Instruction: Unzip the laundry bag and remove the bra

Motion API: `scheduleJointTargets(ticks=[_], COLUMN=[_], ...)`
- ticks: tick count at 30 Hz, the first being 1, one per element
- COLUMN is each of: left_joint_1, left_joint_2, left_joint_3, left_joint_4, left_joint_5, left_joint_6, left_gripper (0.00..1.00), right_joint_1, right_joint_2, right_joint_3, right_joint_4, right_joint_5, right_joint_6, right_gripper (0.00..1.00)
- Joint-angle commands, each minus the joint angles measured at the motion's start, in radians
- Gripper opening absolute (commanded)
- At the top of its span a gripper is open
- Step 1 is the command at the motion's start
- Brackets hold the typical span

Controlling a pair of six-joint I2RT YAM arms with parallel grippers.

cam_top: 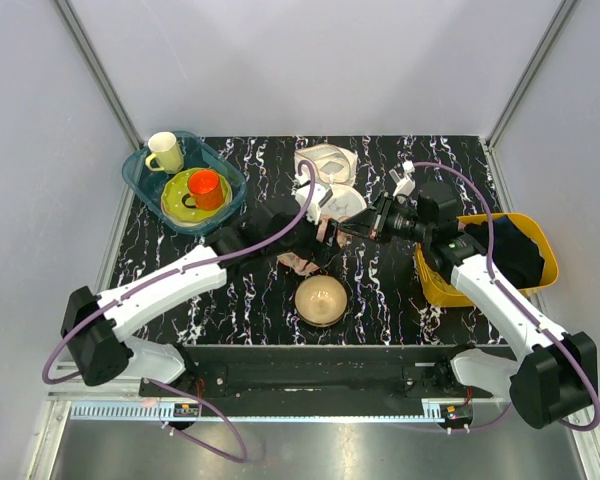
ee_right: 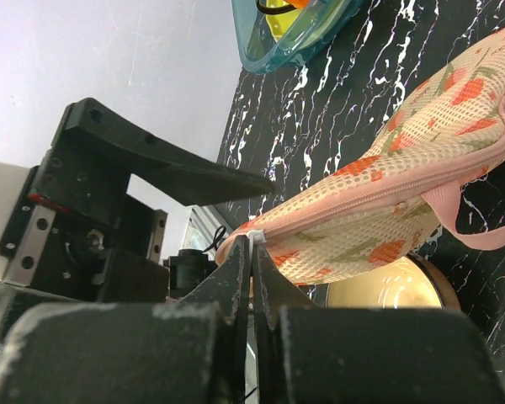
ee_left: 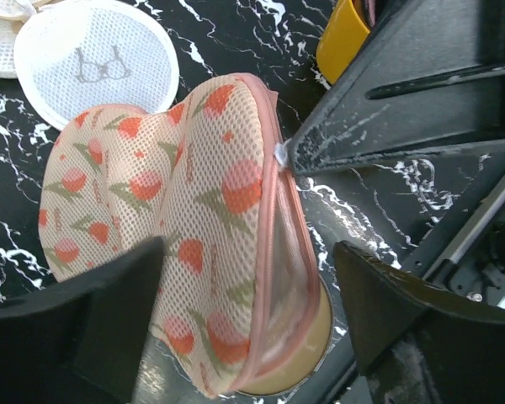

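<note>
Seen from above, the left gripper (cam_top: 322, 228) and right gripper (cam_top: 365, 228) meet almost tip to tip over the middle of the dark marbled surface (cam_top: 260, 310). The laundry bag (cam_top: 302, 264) lies under and between them, mostly hidden. A tan bowl (cam_top: 321, 300) sits upright just on the near side of both grippers, and a white mesh disc (cam_top: 348, 199) lies just beyond them. A yellow bin (cam_top: 435, 285) crowds the outer side of the right arm, while a teal tray (cam_top: 140, 180) lies well off past the left gripper, near the far left corner. Bare surface runs along the front edge beside the left arm. In the left wrist view the bag fills the span between that gripper's spread fingers (ee_left: 76, 337). One overlaps its printed face and the other stands just off its pink-trimmed edge with a sliver of surface showing, so this gripper is open around the bag rather than clamped. The right gripper's tip touches a small white zipper pull (ee_left: 280, 153) on that edge, and the bowl's rim peeks out beneath the bag. In the right wrist view the right gripper is closed, pinching the pull at the bag's end. The bag stretches away from it, raised above the bowl, its zipper line looks shut, and a pink loop (ee_right: 480, 231) hangs from its edge.
</note>
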Motion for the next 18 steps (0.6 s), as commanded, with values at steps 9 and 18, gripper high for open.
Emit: scheduleJointTargets(ticks=[9,18], left_joint_1=[-0.001,0.001], left_joint_2=[-0.027,-0.171], left_joint_3=[0.004,-0.096], left_joint_4=[0.100,0.102], left_joint_5=[-0.068,-0.085], left_joint_6=[0.010,0.021], left_gripper=[0.00,0.00], right_joint_1=[-0.118,-0.225], right_joint_2=[-0.019,0.131], right_joint_3=[-0.010,-0.149], right_joint_4=[-0.023,0.210], right_joint_5=[0.019,-0.115], right_joint_6=[-0.077,0.006], right_gripper=[0.00,0.00])
